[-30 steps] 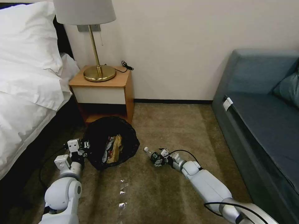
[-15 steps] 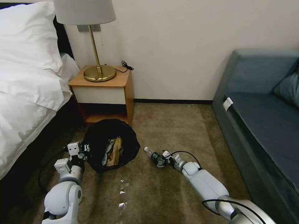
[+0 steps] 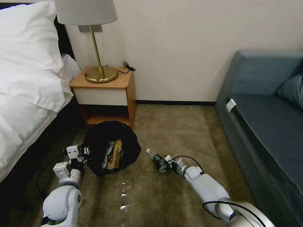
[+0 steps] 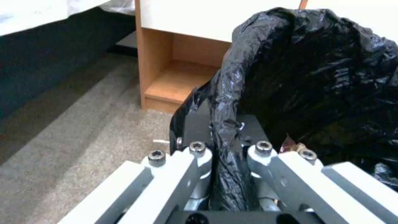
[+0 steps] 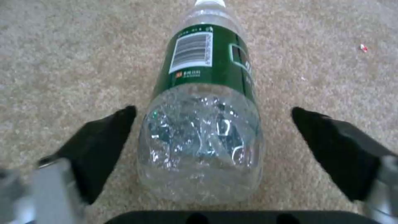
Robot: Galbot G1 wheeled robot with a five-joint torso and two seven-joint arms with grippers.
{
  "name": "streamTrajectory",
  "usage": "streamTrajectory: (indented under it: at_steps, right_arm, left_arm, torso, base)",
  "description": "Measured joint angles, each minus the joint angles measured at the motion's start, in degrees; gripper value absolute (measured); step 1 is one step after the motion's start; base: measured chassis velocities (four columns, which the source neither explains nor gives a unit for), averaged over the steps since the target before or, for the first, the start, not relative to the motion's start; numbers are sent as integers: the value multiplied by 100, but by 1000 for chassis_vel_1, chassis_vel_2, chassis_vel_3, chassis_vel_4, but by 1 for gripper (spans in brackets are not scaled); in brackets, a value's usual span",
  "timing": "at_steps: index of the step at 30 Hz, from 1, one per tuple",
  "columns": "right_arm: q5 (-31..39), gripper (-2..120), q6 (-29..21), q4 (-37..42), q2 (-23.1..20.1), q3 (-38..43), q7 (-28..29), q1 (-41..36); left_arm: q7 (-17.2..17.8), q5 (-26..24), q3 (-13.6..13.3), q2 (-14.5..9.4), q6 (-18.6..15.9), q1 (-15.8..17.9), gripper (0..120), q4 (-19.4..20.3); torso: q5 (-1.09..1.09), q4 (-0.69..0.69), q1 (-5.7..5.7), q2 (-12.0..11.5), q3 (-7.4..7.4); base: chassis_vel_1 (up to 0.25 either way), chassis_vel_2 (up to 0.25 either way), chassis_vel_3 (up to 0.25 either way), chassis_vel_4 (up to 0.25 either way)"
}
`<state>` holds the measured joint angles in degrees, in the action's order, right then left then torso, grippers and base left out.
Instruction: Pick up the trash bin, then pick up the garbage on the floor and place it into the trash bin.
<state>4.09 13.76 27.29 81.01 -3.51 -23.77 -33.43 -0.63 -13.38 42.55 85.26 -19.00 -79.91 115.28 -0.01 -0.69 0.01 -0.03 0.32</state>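
The trash bin (image 3: 111, 148) stood on the carpet just in front of the bedside cabinet (image 3: 104, 91), its black liner (image 4: 315, 71) folded over the rim. The left pincer (image 3: 82, 152) was at the bin's nine o'clock edge, closed down on the rim with the liner pinched between its fingers (image 4: 195, 137); the bin was judged secured, though whether it was lifted clear of the floor could not be told. Inside lay at least two wrappers (image 3: 113, 153), one reddish-white and one brown-yellow, so part of the collection appeared done.

At the bin's three o'clock, a short way off, a clear bottle with a green label (image 5: 203, 102) lay on its side on the carpet, cap pointing away from the right arm. The right pincer (image 3: 163, 164) sat low at the bottle's base, jaws spread wide to either side, one pad (image 5: 99, 146) near the plastic and the other standing off; no grip had yet been made.

Assessment: bin in hand, some litter binned, bottle outstanding. Clear scraps (image 3: 124, 192) lay on the carpet at six o'clock of the bin.
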Motion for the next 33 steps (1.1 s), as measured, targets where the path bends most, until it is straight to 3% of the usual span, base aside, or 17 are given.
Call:
streamTrajectory:
  at_steps: [6,7,10,12,14,19,33]
  right_arm:
    - [2,74,36,-53,9,25,11,-23]
    - [-22,65,36,-53,8,50,6,-32]
    - [-32,60,36,-55,7,65,4,-36]
    - [-40,46,40,-56,-4,96,2,-46]
    - [-40,40,46,-59,-8,114,3,-50]
    - [-40,34,59,-62,-18,127,7,-55]
    - [98,34,79,155,-27,266,134,-84]
  left_arm:
    - [1,18,-17,13,0,7,5,1]
    - [2,18,-17,13,0,6,5,-9]
    - [2,18,-17,11,0,10,5,-16]
    - [2,9,-25,-1,-1,50,5,-34]
    - [3,4,-35,-4,-6,68,5,-46]
    - [6,-2,-64,-4,-10,108,5,-76]
    - [11,-31,-67,-9,-16,162,5,-123]
  torso:
    - [0,-1,0,0,0]
    - [0,0,0,0,0]
    - [0,0,0,0,0]
    - [0,0,0,0,0]
    - [0,0,0,0,0]
    - [0,0,0,0,0]
    - [0,0,0,0,1]
  base:
    - [0,0,0,0]
    - [0,0,0,0]
    - [0,0,0,0]
    - [0,0,0,0]
    - [0,0,0,0]
    - [0,0,0,0]
    - [0,0,0,0]
